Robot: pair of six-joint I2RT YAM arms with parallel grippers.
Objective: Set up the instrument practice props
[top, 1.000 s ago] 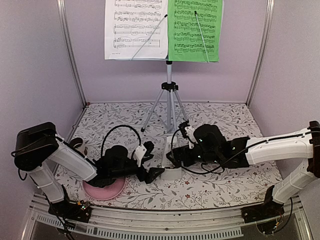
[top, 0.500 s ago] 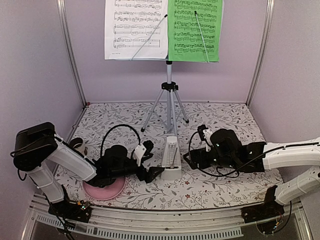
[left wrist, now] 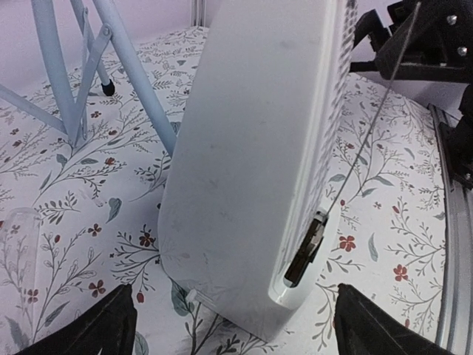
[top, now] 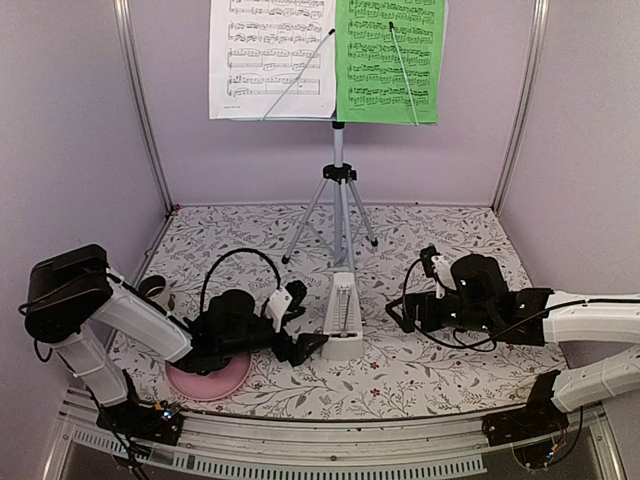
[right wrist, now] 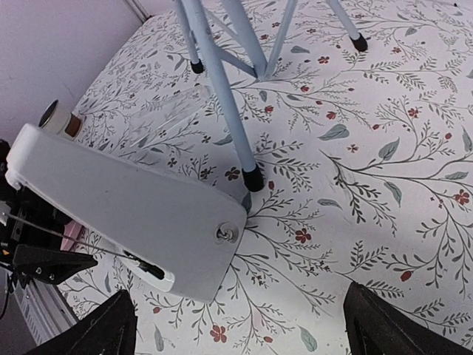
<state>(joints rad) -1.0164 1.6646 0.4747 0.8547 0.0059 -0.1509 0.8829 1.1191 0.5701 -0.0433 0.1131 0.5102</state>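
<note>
White metronome (top: 343, 318) at left pincer (top: 312, 345) tips. Under the pincer, cloth (top: 430, 370): white, grey-green leaf sprigs, small red flowers. Far beyond it: white sheet (top: 272, 55), green sheet (top: 388, 60), both black-noted. Under the left wrist: pink plate (top: 210, 382).

Left arm (top: 140, 318): I see white shells between black joints.
Right arm (top: 590, 318): same white links, bulky black wrist block.
Cables (top: 245, 252): thin black loops over both wrists.
Jaws: matte black, wedge-tipped.
</note>
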